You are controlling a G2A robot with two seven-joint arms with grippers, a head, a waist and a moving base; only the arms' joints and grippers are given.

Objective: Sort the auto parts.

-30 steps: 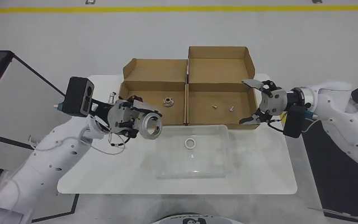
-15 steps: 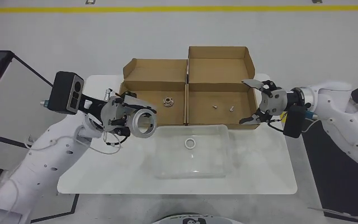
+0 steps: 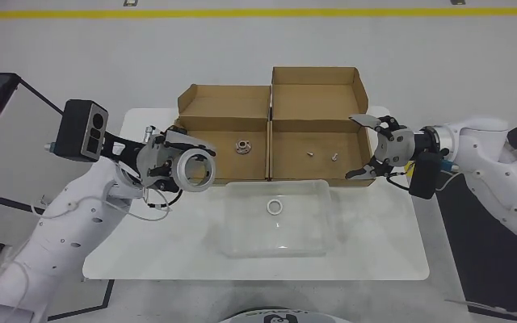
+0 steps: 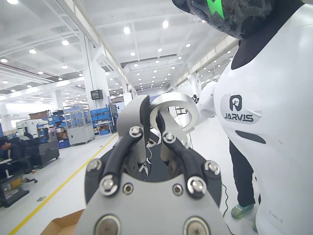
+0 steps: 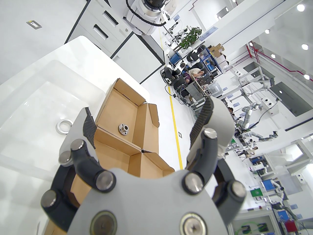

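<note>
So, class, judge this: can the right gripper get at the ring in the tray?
Probably yes: the right gripper is open and empty, the tray looks open-topped, and nothing lies over the ring.

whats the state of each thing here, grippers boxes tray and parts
left gripper: jaws shut on large metal ring, held in the air
right gripper: jaws open, empty
left box: flaps open, flanged part inside
right box: flaps open, two small bolts inside
clear tray: holds one small ring
</note>
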